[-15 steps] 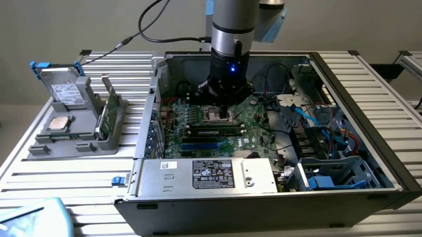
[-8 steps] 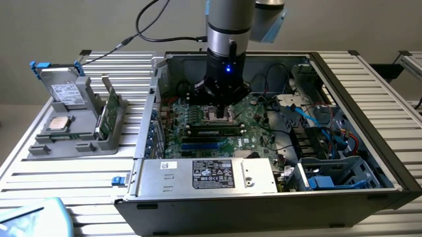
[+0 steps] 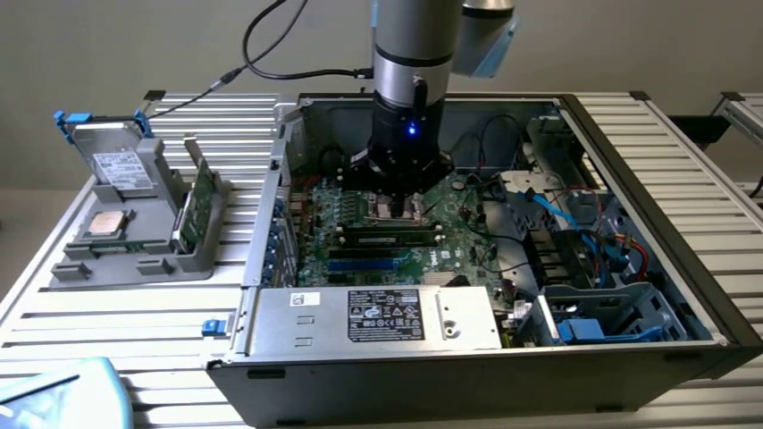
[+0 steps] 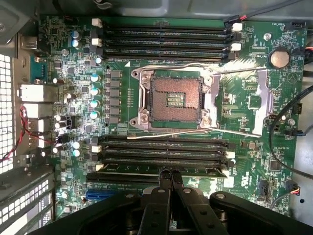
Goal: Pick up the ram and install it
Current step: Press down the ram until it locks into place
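A ram (image 3: 388,238), a long green stick with black chips, lies seated along a memory slot just in front of the processor socket (image 3: 396,210) on the motherboard (image 3: 465,259). From the wrist it is a thin edge in its slot (image 4: 198,171). My gripper (image 3: 398,198) hangs low over the board between the socket and that stick. Its two black fingers (image 4: 161,196) are pressed together with nothing between them, so my gripper (image 4: 170,174) is shut with its tips a little above and behind the ram's top edge.
The open computer case (image 3: 667,223) walls in the board, with the power supply (image 3: 381,317) at the front and cables (image 3: 584,223) on the exterior view's right. A grey holder (image 3: 120,255) outside on the left carries a silver processor chip (image 3: 109,222), a drive box (image 3: 113,161) and another green stick (image 3: 200,207) on edge.
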`<state>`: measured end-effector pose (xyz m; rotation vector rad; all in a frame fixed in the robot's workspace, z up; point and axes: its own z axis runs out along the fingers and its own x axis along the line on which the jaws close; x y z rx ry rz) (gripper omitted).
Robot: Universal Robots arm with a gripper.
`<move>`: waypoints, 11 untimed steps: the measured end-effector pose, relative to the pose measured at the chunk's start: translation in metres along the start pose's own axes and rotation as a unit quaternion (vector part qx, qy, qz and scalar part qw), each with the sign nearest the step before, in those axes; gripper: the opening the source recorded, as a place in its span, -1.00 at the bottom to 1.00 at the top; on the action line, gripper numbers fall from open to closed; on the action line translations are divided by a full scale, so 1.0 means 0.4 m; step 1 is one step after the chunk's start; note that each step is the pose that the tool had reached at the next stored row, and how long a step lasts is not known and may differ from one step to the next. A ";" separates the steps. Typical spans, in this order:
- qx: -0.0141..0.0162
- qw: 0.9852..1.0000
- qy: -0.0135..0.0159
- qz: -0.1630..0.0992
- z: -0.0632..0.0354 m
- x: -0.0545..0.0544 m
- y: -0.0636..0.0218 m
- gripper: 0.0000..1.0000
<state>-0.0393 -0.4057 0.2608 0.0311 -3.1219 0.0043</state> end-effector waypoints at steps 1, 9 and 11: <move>-0.001 1.000 0.000 0.000 0.000 0.000 -0.002 -0.79; -0.009 1.000 0.000 0.000 0.000 0.000 -0.012 -0.79; -0.009 1.000 0.000 0.000 0.000 0.000 -0.012 -0.79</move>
